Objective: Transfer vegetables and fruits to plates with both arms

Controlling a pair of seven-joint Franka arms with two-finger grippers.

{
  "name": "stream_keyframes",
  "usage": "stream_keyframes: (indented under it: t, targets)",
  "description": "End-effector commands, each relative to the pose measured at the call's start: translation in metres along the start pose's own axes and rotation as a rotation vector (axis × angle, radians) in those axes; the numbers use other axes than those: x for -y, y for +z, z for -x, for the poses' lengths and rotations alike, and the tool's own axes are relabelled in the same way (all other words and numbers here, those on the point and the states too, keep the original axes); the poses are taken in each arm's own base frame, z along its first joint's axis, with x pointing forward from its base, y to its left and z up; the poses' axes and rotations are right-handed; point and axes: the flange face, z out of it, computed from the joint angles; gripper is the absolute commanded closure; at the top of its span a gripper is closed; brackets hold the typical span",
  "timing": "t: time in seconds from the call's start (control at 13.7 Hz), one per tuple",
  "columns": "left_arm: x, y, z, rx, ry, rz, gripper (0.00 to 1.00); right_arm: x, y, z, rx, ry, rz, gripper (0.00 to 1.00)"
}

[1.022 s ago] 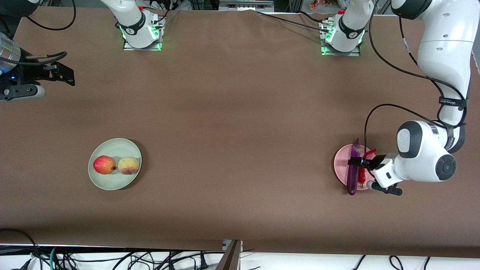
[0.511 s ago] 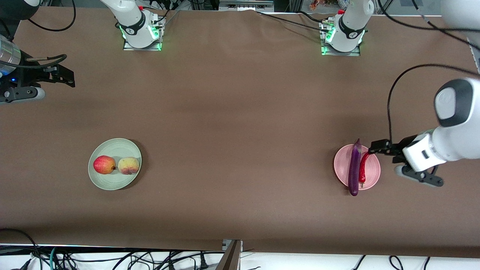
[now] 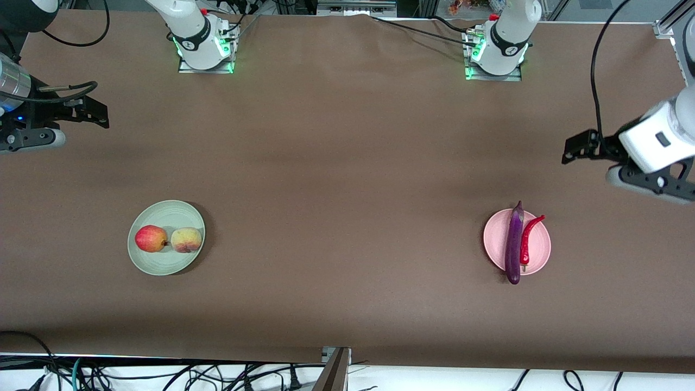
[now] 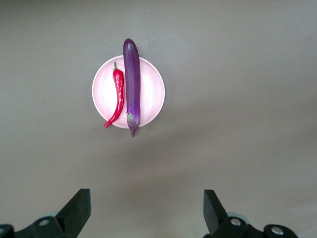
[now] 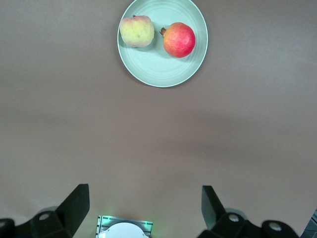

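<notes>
A purple eggplant (image 3: 513, 244) and a red chili pepper (image 3: 526, 239) lie side by side on the pink plate (image 3: 493, 241), toward the left arm's end of the table. In the left wrist view the eggplant (image 4: 132, 84) and chili (image 4: 118, 96) rest on that plate (image 4: 151, 89). My left gripper (image 3: 575, 147) hangs open and empty, up in the air over bare table beside the pink plate. The red fruit (image 3: 151, 239) and the peach-like fruit (image 3: 186, 239) sit on the mint green plate (image 3: 168, 214). My right gripper (image 3: 95, 111) waits open and empty over the table's edge at the right arm's end.
Both arm bases (image 3: 205, 46) (image 3: 495, 51) stand along the table edge farthest from the front camera. The right arm's base (image 5: 125, 229) shows between the right gripper's fingers. Cables and a metal bracket (image 3: 335, 369) lie along the near edge.
The left gripper has lifted off the pink plate and drawn away toward the left arm's end, leaving eggplant and chili lying there. The right arm has hardly moved.
</notes>
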Motion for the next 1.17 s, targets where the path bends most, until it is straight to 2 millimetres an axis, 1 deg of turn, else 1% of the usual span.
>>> stream_keyframes:
  t: [0.0, 0.22, 0.29, 0.51, 0.58, 0.73, 0.8, 0.88, 0.95, 1.02, 1.1]
  targets:
    - [-0.017, 0.012, 0.028, 0.046, -0.071, -0.065, 0.0, -0.001, -0.005, -0.001, -0.008, 0.003, -0.016, 0.0]
    - [-0.01, 0.026, 0.057, 0.028, -0.113, -0.068, 0.0, 0.0, -0.006, -0.001, -0.008, 0.001, -0.016, 0.0]
    - [-0.008, 0.026, 0.06, 0.028, -0.115, -0.068, 0.0, 0.004, -0.006, -0.002, -0.008, -0.004, -0.014, 0.0]
    - [0.0, 0.015, 0.059, 0.011, -0.127, -0.066, 0.0, 0.005, -0.007, -0.003, -0.014, -0.009, -0.012, 0.0]
    - [0.001, 0.017, 0.057, 0.015, -0.126, -0.065, 0.0, 0.007, -0.008, -0.002, -0.014, -0.012, -0.012, 0.0]
    - [0.003, 0.015, 0.057, 0.009, -0.133, -0.067, 0.0, 0.007, -0.007, -0.002, -0.012, -0.011, -0.015, 0.0]
    - [0.003, 0.011, 0.058, 0.002, -0.13, -0.069, 0.0, 0.007, -0.007, -0.003, -0.016, -0.011, -0.015, 0.0]
    - [0.006, 0.001, 0.057, -0.019, -0.133, -0.074, 0.0, 0.007, -0.008, -0.003, -0.019, -0.011, -0.014, 0.0]
    - [0.016, -0.005, 0.056, -0.03, -0.156, -0.068, 0.0, 0.006, -0.008, -0.003, -0.019, -0.009, -0.016, 0.0]
    - [0.024, -0.006, 0.059, -0.023, -0.174, -0.06, 0.0, 0.006, -0.008, -0.004, -0.024, -0.008, -0.016, 0.0]
    - [0.024, -0.006, 0.059, -0.019, -0.177, -0.051, 0.0, 0.003, -0.008, -0.003, -0.024, -0.003, -0.018, 0.0]
